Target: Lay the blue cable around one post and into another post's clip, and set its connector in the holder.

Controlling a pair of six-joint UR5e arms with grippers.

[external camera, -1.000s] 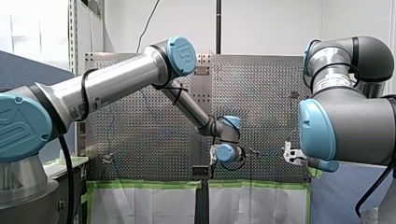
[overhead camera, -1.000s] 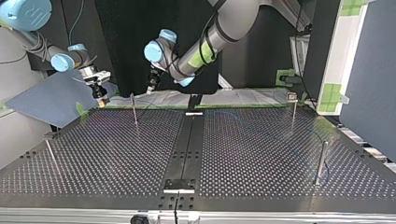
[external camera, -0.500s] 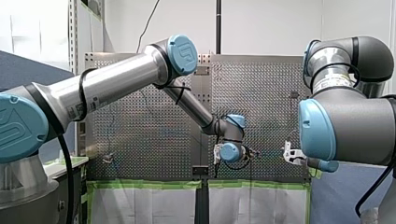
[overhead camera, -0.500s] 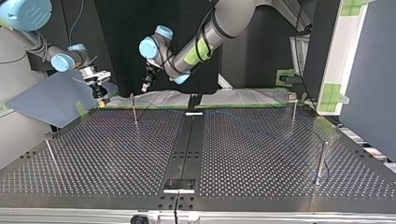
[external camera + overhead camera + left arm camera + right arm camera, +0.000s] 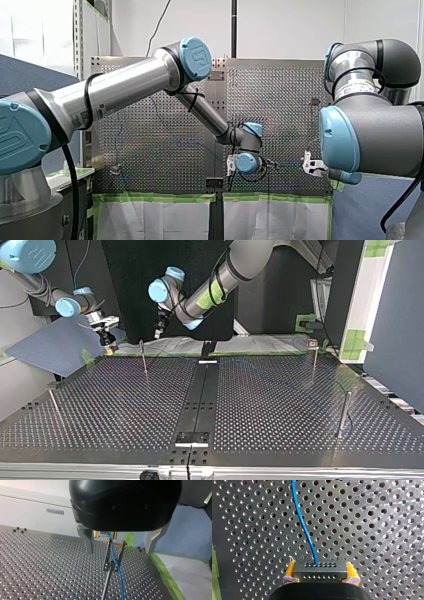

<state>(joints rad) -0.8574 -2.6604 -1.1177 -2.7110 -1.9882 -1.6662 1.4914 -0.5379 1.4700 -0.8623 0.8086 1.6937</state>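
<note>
In the right wrist view my right gripper [image 5: 320, 580] is shut on the black connector [image 5: 320, 571], its yellow pads [image 5: 290, 570] pressed on both sides. The blue cable [image 5: 304, 522] leaves the connector and runs ahead over the perforated table. In the left wrist view my left gripper [image 5: 118, 551] is open, its metal fingers [image 5: 88, 542] standing wide. Ahead of them a thin post with a forked clip [image 5: 110, 561] rises, and the cable [image 5: 117, 572] drops along the fork. In the top view my left gripper [image 5: 159, 332] hangs just above that post [image 5: 144, 360], and my right gripper [image 5: 107, 341] is beyond it at the table's far left corner.
Other thin posts stand on the perforated table [image 5: 125, 405]: one at the top view's far right [image 5: 314, 357], one at its near right [image 5: 344, 415], one leaning at its near left [image 5: 55, 407]. Green tape [image 5: 163, 570] lines the table's edge.
My left arm has hardly moved. My right arm has held still with the connector.
</note>
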